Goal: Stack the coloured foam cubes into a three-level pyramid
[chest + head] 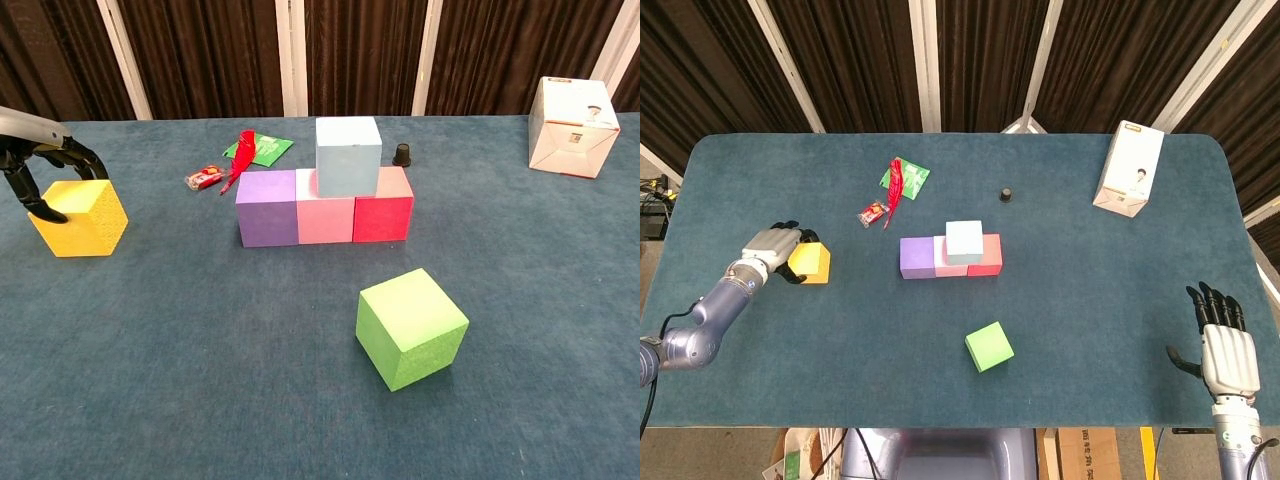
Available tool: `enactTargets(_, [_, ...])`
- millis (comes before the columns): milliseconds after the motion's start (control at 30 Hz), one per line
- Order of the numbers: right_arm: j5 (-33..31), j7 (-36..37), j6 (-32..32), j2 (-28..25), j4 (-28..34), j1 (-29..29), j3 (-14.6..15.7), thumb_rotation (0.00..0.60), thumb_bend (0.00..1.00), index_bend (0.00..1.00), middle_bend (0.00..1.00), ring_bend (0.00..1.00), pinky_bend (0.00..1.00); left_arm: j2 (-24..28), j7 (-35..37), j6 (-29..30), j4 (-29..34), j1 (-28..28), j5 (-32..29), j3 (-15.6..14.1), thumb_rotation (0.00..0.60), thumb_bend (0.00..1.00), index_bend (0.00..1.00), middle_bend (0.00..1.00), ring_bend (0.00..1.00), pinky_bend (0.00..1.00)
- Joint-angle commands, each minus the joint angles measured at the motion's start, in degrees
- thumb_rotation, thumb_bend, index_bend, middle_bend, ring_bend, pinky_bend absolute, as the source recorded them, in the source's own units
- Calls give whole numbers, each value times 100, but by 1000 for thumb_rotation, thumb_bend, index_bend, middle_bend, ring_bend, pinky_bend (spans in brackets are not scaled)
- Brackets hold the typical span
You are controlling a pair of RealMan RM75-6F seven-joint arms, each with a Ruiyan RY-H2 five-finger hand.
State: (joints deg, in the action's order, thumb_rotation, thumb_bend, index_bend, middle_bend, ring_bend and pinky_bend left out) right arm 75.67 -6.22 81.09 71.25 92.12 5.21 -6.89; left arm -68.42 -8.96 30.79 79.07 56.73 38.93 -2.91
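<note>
I have my left hand (772, 249) curled over the yellow cube (809, 263), at nine o'clock on the desk (1090, 300); I can't tell whether the grip has closed. My right hand (1225, 350) idles, fingers spread. Next I lift the cube onto the purple-pink-red row (950, 257) beside the pale blue cube (963, 239) (green cube (989, 347) tops it).

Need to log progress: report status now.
Left robot hand cupped over yellow cube, grip unconfirmed. Right robot hand open, idle. Light blue cube on three-cube base. Green cube loose, nothing blocking.
</note>
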Motion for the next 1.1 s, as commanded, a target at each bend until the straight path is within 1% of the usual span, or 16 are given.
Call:
enactTargets(33, [-15, -15, -16, 14, -15, 9, -3, 600, 247, 109, 76, 0, 0, -6, -18, -16, -10, 3, 4, -4, 600, 335, 210, 192, 0, 0])
enactTargets(367, [-57, -49, -14, 45, -26, 13, -18, 600, 247, 109, 76, 0, 0, -109, -86, 13, -145, -34, 42, -14, 600, 335, 221, 205, 0, 0])
enactTargets(533, [-93, -65, -50, 58, -27, 26, -23, 600, 246, 109, 76, 0, 0, -145, -58, 79, -179, -83, 143, 53, 600, 410, 263, 256, 0, 0])
enactTargets(800, [-118, -53, -101, 72, -56, 43, -19, 600, 248, 109, 76, 0, 0, -154, -92, 169, -181, -131, 210, 98, 600, 462, 318, 314, 0, 0])
enactTargets(967, [-132, -37, -78, 72, -53, 34, -33, 600, 247, 109, 76, 0, 0, 0, -61, 332, 48, -190, 241, 190, 600, 469, 318, 312, 0, 0])
enactTargets(1100, [-123, -10, -70, 51, -34, 29, -34, 600, 247, 109, 76, 0, 0, 353, -42, 530, 433, -225, 308, 319, 600, 465, 310, 307, 0, 0])
